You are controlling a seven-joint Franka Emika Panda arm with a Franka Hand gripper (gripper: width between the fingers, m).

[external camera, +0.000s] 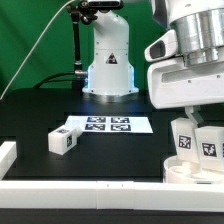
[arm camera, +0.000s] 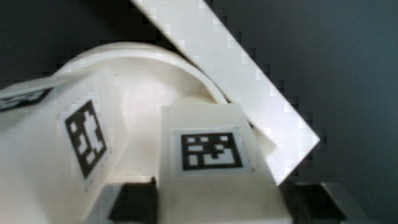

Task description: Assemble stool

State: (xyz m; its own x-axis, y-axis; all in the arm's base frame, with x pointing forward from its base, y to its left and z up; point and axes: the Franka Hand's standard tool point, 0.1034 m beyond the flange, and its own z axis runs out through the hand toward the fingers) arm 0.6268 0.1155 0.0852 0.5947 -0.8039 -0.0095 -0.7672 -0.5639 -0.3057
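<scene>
Stool seat (external camera: 186, 173) sits at the near edge of the black table, on the exterior view's right, just behind the white front rail (external camera: 80, 190). We note two legs standing upright on it, side by side. The wrist view shows the held leg (arm camera: 214, 140) directly between the fingers of the gripper (arm camera: 217, 203). The dark pads (arm camera: 125, 205) press on its two flanks, so we record the claw as closed on that leg. Its tagged face looks at the wrist camera, and its long axis runs straight out from the claw, down toward the seat. The second leg (arm camera: 80, 130) stands just beside it on the seat, apart from the claw. We cannot tell whether the held leg is fully home in the seat, as the joint is hidden. We judge that the coming move turns on that line: the claw axis leans somewhat off square to the seat. Farther back, on the exterior view's left, a loose leg (external camera: 62, 141) lies on the table, well apart from the claw. Behind it lies the marker board (external camera: 105, 125), then the arm's base (external camera: 108, 60).
</scene>
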